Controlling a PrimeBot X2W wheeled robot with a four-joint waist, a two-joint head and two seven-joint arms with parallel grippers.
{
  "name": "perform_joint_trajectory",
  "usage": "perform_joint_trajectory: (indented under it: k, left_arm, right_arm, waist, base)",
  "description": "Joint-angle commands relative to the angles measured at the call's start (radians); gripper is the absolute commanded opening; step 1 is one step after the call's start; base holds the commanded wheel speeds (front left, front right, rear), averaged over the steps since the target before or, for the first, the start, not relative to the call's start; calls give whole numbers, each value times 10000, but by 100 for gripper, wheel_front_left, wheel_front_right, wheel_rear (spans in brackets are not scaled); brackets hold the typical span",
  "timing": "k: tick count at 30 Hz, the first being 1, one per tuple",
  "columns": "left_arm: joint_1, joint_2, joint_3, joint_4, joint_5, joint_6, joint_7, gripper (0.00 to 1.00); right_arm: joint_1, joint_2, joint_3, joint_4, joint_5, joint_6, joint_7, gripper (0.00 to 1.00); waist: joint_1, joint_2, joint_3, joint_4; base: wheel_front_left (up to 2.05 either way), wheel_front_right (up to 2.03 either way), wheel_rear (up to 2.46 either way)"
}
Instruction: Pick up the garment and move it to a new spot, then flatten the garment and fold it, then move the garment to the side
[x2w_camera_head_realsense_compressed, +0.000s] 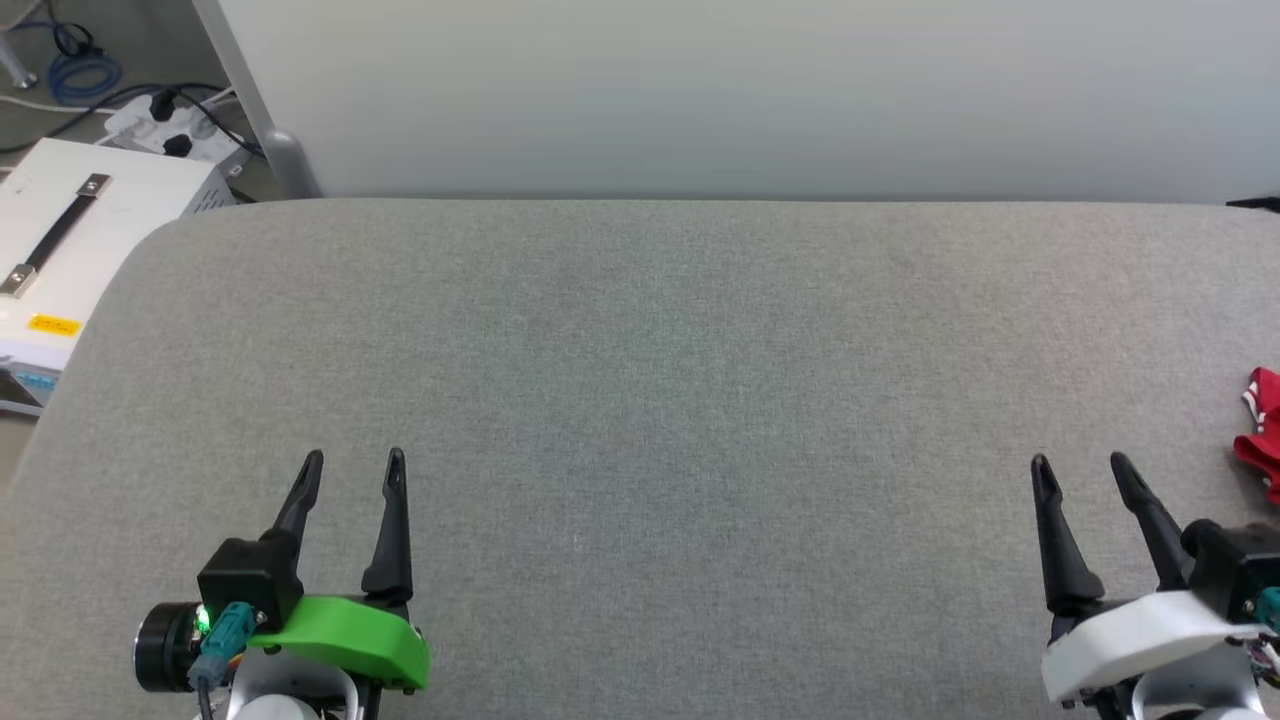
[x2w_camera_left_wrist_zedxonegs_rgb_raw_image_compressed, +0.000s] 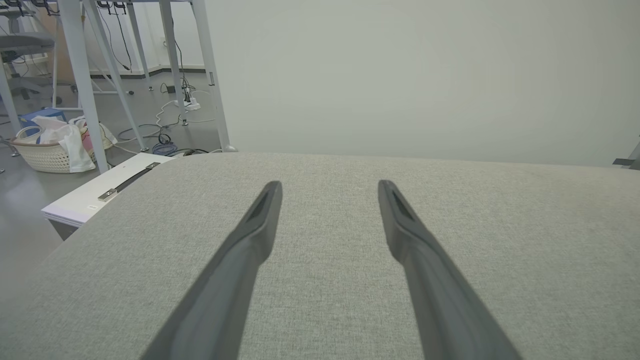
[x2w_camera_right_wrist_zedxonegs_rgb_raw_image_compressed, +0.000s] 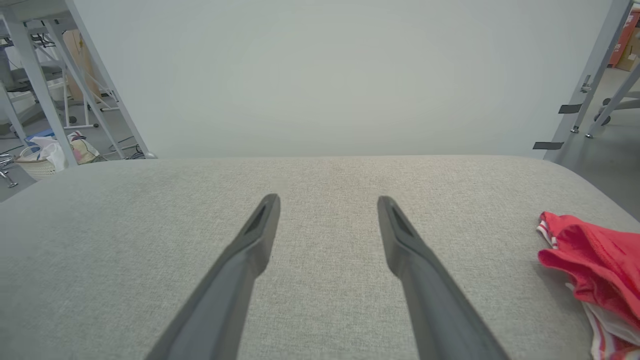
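The grey cloth-covered desk (x2w_camera_head_realsense_compressed: 640, 350) lies broad and bare across the middle. The garment (x2w_camera_head_realsense_compressed: 1265, 435) sits at its far right edge, a rumpled red heap with striped white trim, just beyond the right gripper (x2w_camera_head_realsense_compressed: 1079, 459). That gripper and the left gripper (x2w_camera_head_realsense_compressed: 355, 455) both hover well above the near edge, jaws spread wide and holding nothing. This would fit a garment waiting to be picked up as well as one already put to the side. Should it need handling, the right gripper is nearer, and such soft cloth would take a pinch at an edge better than mid-heap. Most of the garment is cut off by the frame, so I cannot tell whether it is folded.
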Motion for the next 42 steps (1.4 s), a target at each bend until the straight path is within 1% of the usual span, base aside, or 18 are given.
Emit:
perform_joint_trajectory:
  k: [1,8,16,23,35,36,42]
  left_arm:
    - [204,90,-54,90,-55,-72,-49,100]
    - [515,61,-291,320,-68,-129,-24,100]
    - [677,20,-393,465,-130,-128,-24,100]
    - [636,17,-440,544,-177,-177,-28,100]
    - [571,17,-523,723,-222,-250,-35,100]
    - [555,26,-538,727,-113,-207,12,0]
    - [550,-48,-479,693,13,-243,86,0]
  right_arm:
    - [335,42,-20,-161,17,-9,89,100]
    - [1232,167,40,-816,-301,-9,508,100]
    - [1608,198,54,-1277,-639,-9,775,100]
    - [1636,213,101,-1414,-618,-9,860,100]
    - [1566,227,230,-1277,-659,-9,897,100]
    - [1515,217,215,-1290,-625,0,872,0]
    - [1459,217,220,-1238,-657,-2,863,0]
  waist:
    - [1,0,-368,143]
    - [1,0,-690,54]
    - [1,0,-852,5]
    - [1,0,-848,2]
    - [1,0,-929,-47]
    - [1,0,-927,-47]
    - [1,0,-914,-56]
  base:
    - [0,0,0]
    - [0,0,0]
    - [0,0,0]
    - [0,0,0]
    - [0,0,0]
    - [0,0,0]
    - [0,0,0]
